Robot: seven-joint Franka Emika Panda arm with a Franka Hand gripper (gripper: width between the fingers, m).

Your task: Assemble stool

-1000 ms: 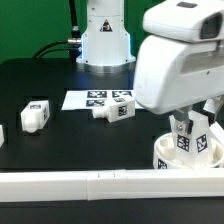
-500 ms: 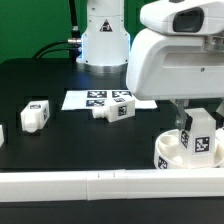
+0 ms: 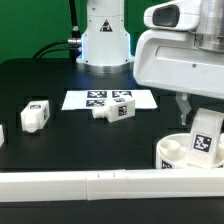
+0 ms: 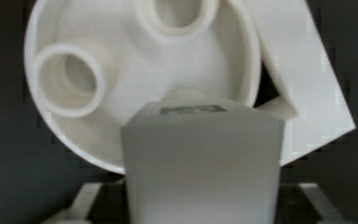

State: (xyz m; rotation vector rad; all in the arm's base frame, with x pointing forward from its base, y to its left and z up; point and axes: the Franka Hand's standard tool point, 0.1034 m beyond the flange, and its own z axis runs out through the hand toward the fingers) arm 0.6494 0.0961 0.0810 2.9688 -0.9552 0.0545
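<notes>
Claw (image 3: pixel 203 113): closed on a chunky white block leg (image 3: pixel 206 136), gripping it by its upper part. In the wrist view the claw (image 4: pixel 202 197) sits behind the leg (image 4: pixel 202 160), with a pale fingertip showing at either side of the block's near end.
Held leg: roughly upright, with a black-and-white tag facing the exterior camera. Its lower end meets the top of the seat (image 3: pixel 176 153) in that view. Whether it sits in a socket, I cannot tell.
Seat: a thick white round disc lying on the tabletop (image 3: pixel 60 150) at the exterior view's right, just behind the rail (image 3: pixel 90 186). In the wrist view the seat (image 4: pixel 149 95) fills the frame beyond the leg.
Sockets: the wrist view shows two round ones, both unfilled, a near socket (image 4: pixel 69 78) and a far socket (image 4: pixel 179 15). The held leg stands apart from both, inside the disc's rim.
Second leg (image 3: pixel 117 108): lying tilted at the front edge of the marker board (image 3: pixel 92 98), tags showing, well apart from the seat.
Third leg (image 3: pixel 35 115): lying alone toward the exterior view's left, with a tag on top.
Edge piece (image 3: pixel 2 134): a white block cut off by the exterior view's left border, too little in view to name.
Rail: long and white, running across the front of the tabletop.
Arm base (image 3: pixel 105 42): white, behind the marker board.
</notes>
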